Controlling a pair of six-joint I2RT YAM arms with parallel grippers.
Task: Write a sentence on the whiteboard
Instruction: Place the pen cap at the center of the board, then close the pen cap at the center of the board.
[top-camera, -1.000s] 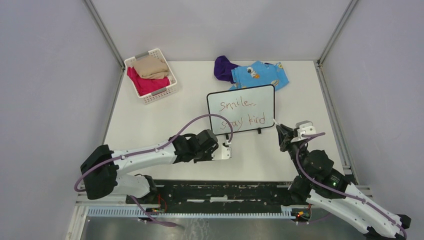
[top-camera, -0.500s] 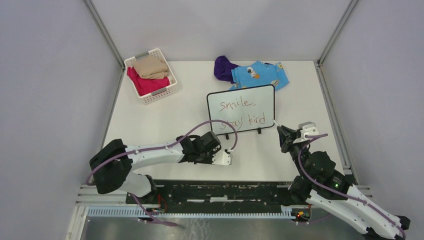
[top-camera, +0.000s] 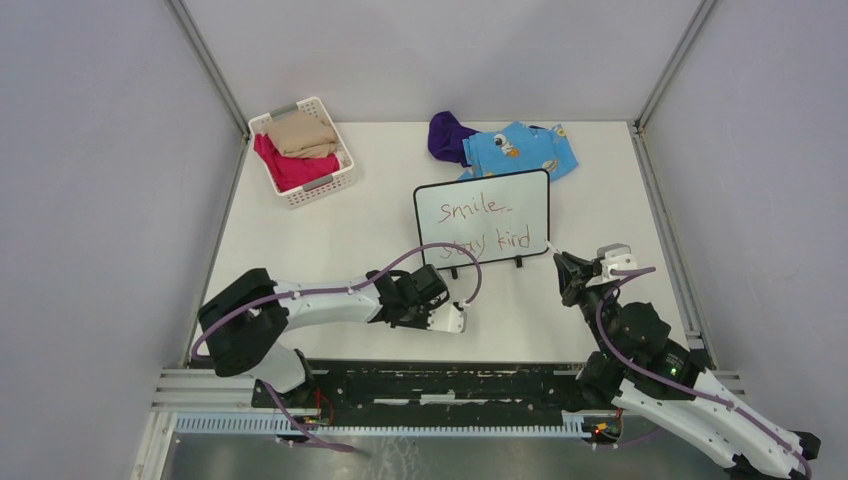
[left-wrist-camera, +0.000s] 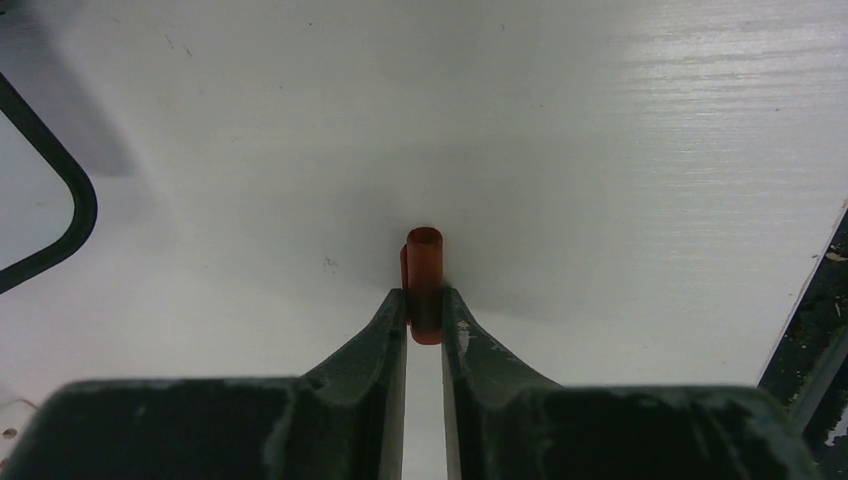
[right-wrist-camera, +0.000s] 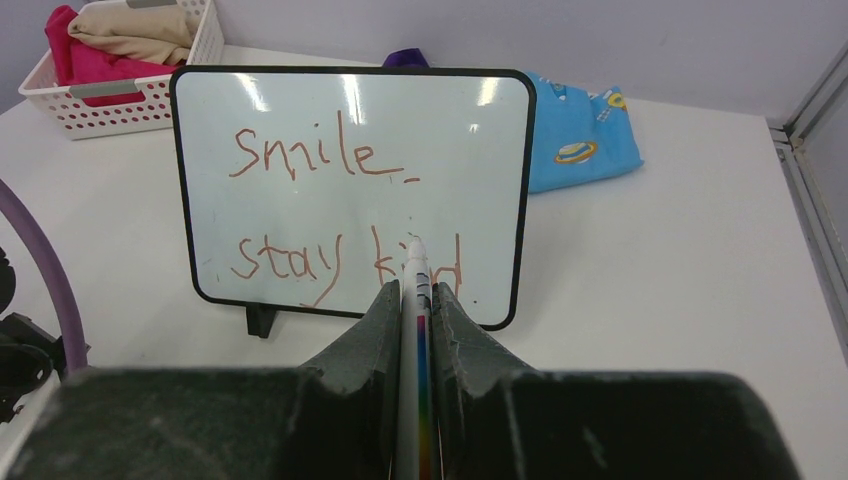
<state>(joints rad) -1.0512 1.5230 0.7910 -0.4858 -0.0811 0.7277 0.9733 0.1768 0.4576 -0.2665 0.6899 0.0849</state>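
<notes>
Whiteboard (right-wrist-camera: 460, 130) is standing mid-table (top-camera: 330, 230) on its feet, and the reddish-brown sentence (right-wrist-camera: 345, 155) is reading "smile" over "stay kind". Right gripper (right-wrist-camera: 415, 295) is pinching a white marker (right-wrist-camera: 413, 265), tip pointing at the board. Left gripper (left-wrist-camera: 424, 300) is squeezing a small red cap (left-wrist-camera: 424, 260).

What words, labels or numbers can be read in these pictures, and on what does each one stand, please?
"smile" with a short stroke after it: upper line of the sentence on the whiteboard.
"stay kind": lower line there; the marker covers part of "kind" in the right wrist view.
Tiny marks on the marker's barrel: too small to read.
Blue cloth, red cap: no text visible.
</notes>
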